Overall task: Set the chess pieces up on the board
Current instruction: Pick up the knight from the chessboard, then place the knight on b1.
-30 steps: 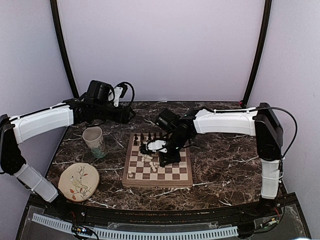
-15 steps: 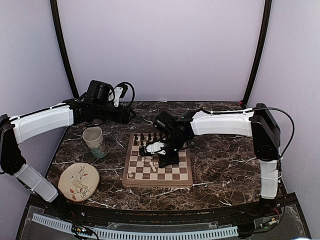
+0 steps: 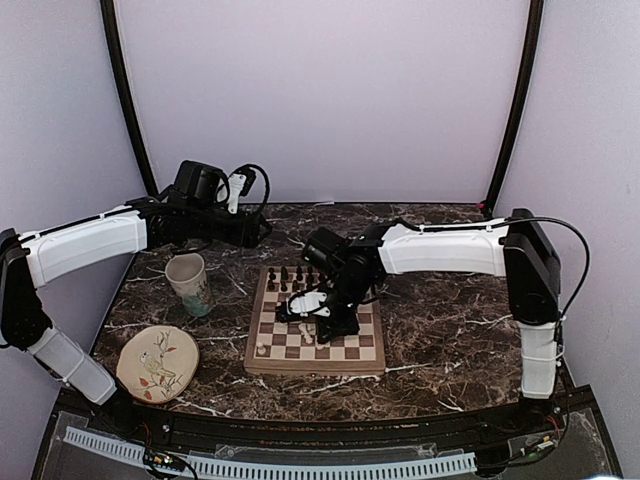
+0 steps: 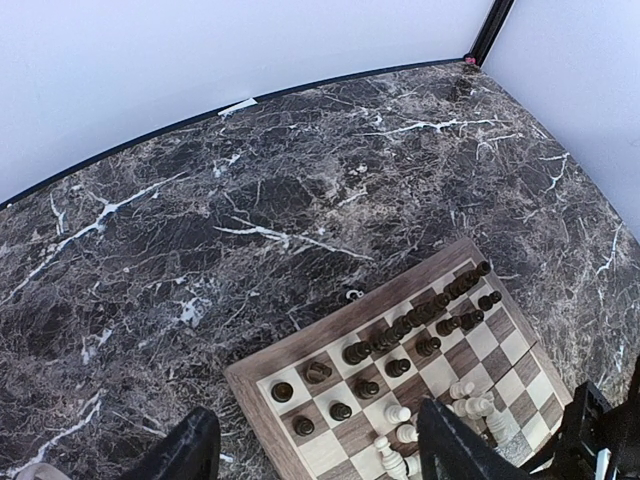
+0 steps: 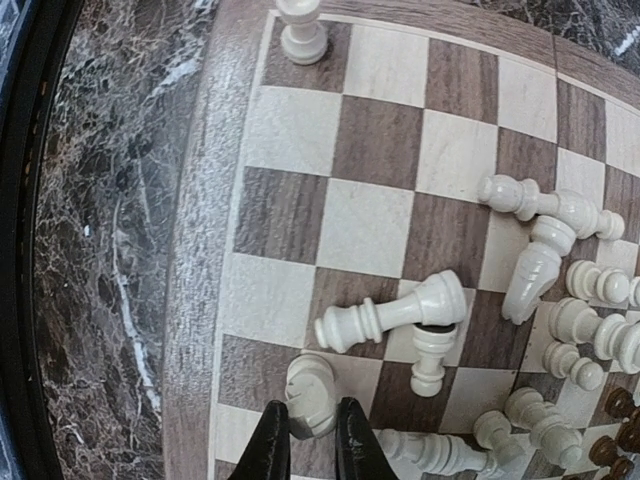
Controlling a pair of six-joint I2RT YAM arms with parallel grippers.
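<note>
The board (image 3: 315,367) is set on the marbled table (image 3: 440,330), in front of the arms and a little right of the mug (image 3: 188,283) and the plate (image 3: 157,362). Dark chess pieces (image 4: 400,330) are stood in two rows along its far edge. Cream ones (image 5: 560,290) are mostly tipped over in a loose heap around the middle squares, and one (image 5: 300,30) is stood upright alone on a corner square. The right gripper (image 5: 305,440) is lowered over the board near its edge, its jaws drawn in against a cream piece (image 5: 310,390) lying there. The left gripper (image 4: 315,430) is held high over the table's far left part, jaws spread wide with nothing between them.
</note>
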